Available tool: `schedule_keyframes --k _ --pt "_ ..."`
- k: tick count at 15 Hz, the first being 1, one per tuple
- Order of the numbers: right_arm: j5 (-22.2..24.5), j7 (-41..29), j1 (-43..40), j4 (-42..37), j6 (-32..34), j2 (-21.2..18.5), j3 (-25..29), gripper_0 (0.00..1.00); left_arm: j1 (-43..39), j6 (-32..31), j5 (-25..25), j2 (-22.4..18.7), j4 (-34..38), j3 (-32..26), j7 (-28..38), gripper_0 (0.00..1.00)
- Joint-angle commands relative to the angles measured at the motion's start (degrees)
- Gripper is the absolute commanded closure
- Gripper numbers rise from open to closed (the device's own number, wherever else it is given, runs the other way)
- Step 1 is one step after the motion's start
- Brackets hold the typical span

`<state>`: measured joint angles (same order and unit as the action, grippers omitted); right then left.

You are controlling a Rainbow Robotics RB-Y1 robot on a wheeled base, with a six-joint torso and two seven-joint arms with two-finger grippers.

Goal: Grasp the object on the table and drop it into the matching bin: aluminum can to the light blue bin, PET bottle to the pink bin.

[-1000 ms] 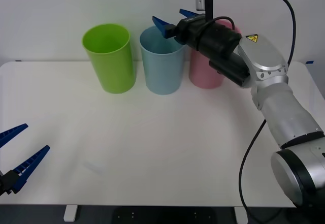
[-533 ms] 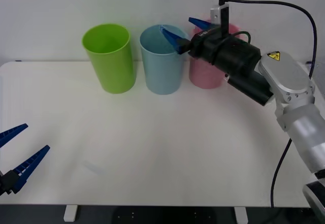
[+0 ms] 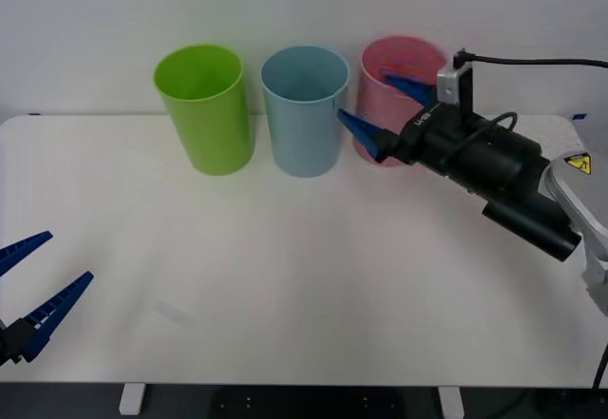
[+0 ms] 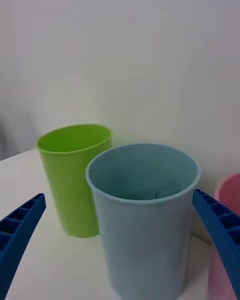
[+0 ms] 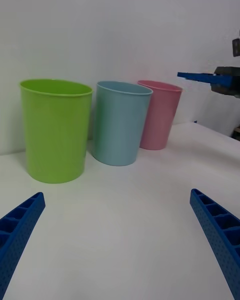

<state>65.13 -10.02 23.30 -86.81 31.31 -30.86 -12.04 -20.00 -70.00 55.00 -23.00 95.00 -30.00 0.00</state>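
Observation:
The object, whether aluminum can or PET bottle, is out of view. On the white table (image 3: 285,276) the light blue bin (image 3: 305,110) stands at the back, with the pink bin (image 3: 404,67) to its right. My right gripper (image 3: 362,96) hangs open and empty in front of the pink bin, its fingertips close to the light blue bin's right side. The right wrist view faces the light blue bin (image 4: 142,215) between the open fingers, with the pink bin (image 4: 226,240) at the edge. My left gripper (image 3: 68,256) is parked open at the table's front left corner.
A lime green bin (image 3: 203,105) stands left of the light blue one, the three bins in a row along the back edge. The left wrist view shows the same row (image 5: 120,122) and my right gripper's finger (image 5: 200,76) beyond it.
My right gripper has drawn back from over the light blue bin's rim, moving right and lower to in front of the pink bin, open throughout. The left arm has not moved.

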Motion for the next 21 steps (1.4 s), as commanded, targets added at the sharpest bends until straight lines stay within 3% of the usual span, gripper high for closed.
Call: schedule_keyframes --k 1,5,10,15,21 --pt "-2.9 6.5 -6.0 -3.6 0.4 -3.2 0.3 0.0 0.0 0.0 0.0 0.0 0.0 0.0 0.0 0.0" --pt "-4.9 12.2 -14.4 -7.8 3.3 -5.4 4.1 0.0 0.0 0.0 0.0 0.0 0.0 0.0 0.0 0.0" --pt "-4.8 13.9 -22.4 -10.1 14.8 -5.3 12.8 0.0 0.0 0.0 0.0 0.0 0.0 0.0 0.0 0.0" --pt "-4.8 13.6 -32.4 -16.1 20.5 -5.2 19.3 0.0 0.0 0.0 0.0 0.0 0.0 0.0 0.0 0.0" --pt "-4.8 14.0 -44.0 -22.3 20.9 -5.0 22.6 0.0 0.0 0.0 0.0 0.0 0.0 0.0 0.0 0.0"
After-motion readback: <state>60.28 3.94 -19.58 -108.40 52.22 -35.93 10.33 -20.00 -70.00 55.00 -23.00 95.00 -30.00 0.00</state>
